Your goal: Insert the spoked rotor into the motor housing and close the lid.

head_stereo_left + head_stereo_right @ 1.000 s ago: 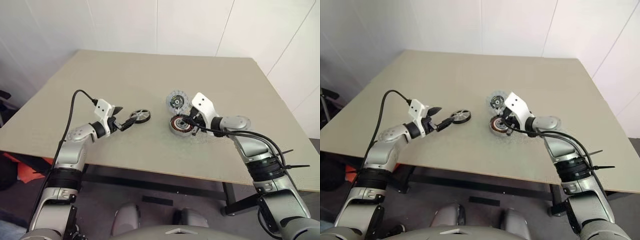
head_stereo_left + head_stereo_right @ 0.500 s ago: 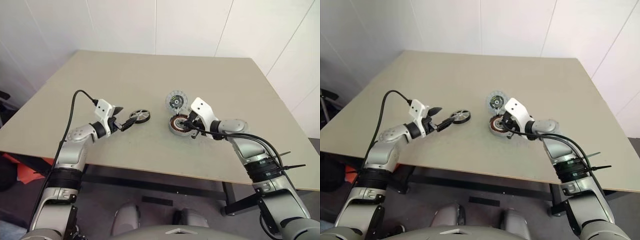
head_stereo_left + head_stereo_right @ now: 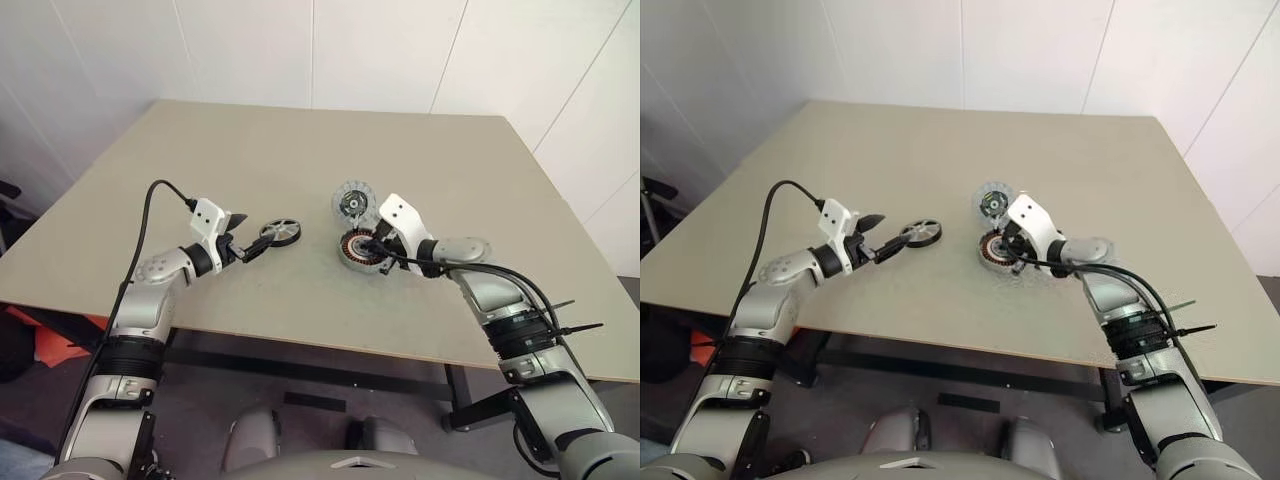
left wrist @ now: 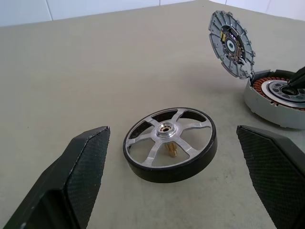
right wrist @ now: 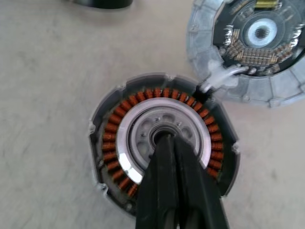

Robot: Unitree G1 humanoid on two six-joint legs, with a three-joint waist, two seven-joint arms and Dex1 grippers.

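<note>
Fingers of left gripper spread short of one spoked rotor; right gripper pressed together.

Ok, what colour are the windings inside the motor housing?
Copper-orange, ringing the silvery hub of the motor housing; the right wrist view shows them best.

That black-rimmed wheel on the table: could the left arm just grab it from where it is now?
Probably yes. The spoked rotor lies flat on the bare table, and the left gripper stands open just short of it and above the table, nothing between.
</note>
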